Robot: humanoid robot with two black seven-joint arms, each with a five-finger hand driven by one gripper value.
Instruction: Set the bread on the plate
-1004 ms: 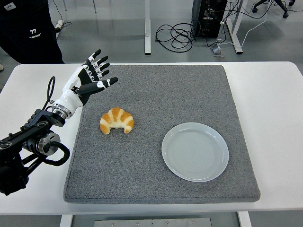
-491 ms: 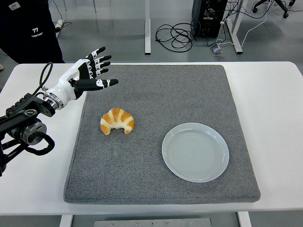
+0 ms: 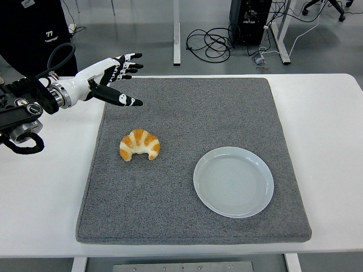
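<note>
You had a grey mat spread over the white table, probably to keep things from sliding. On it sat the plate, bare, toward the right and ready to receive. The bread, a croissant, lay left of the plate, well apart from it. Your left hand hovered above the mat's far left corner, fingers spread, holding nothing, clear of the bread.

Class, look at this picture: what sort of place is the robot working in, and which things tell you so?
Probably a robotics lab or office workspace: loose cables lie on the grey floor, a black computer tower stands behind the white table, and desk legs show.
</note>
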